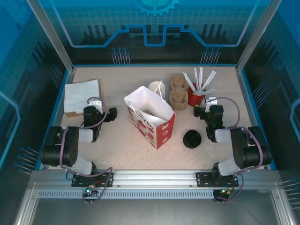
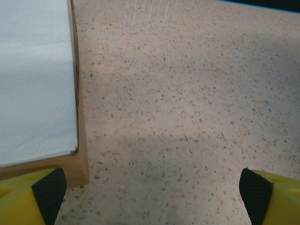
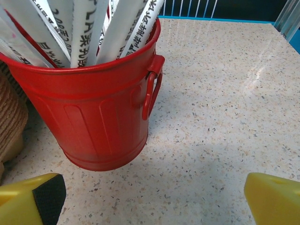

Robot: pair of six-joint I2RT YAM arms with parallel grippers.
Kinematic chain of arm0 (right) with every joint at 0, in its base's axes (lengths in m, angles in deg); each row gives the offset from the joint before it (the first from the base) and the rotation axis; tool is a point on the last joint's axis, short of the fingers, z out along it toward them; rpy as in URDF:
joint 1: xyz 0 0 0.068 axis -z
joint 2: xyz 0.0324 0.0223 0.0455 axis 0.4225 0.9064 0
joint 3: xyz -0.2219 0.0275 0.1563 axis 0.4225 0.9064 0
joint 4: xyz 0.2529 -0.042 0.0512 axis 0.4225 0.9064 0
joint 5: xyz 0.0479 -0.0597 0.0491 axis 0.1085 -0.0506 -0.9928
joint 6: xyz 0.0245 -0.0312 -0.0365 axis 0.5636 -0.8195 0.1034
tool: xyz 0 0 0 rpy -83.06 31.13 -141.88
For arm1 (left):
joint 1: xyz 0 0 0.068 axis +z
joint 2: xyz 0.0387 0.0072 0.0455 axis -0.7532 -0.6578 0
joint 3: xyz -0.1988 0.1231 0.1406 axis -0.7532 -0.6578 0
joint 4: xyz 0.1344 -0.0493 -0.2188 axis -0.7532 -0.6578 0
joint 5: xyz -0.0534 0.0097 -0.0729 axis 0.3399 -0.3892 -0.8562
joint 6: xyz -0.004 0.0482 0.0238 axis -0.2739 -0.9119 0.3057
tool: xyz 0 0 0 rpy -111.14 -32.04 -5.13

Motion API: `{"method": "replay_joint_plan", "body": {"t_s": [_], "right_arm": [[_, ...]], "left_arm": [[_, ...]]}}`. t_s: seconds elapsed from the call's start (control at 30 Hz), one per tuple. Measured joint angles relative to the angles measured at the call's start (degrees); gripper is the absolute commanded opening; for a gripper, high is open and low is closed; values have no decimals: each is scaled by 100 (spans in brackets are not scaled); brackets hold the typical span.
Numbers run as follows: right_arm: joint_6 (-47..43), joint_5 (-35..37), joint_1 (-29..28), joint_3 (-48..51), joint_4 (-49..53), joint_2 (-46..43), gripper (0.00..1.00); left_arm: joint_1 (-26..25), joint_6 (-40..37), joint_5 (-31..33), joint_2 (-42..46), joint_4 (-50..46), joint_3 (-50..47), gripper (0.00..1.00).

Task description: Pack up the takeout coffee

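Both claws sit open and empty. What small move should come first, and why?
Probably swing the open, empty right claw left, past the red bucket it faces, toward the cup stack behind the bag. The cups are lidless and the black lids lie apart.

A paper bag [image 1: 152, 123] stands upright between the left gripper [image 1: 111, 113] and right gripper [image 1: 199, 111]; a red bucket [image 1: 194, 100] sits just beyond the right one.
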Motion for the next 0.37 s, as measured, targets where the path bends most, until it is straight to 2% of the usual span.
{"method": "replay_joint_plan", "body": {"t_s": [0.37], "right_arm": [[-76,98,-111,-44,2,7,100]], "left_arm": [[-133,-39,256,0,26,101,99]]}}
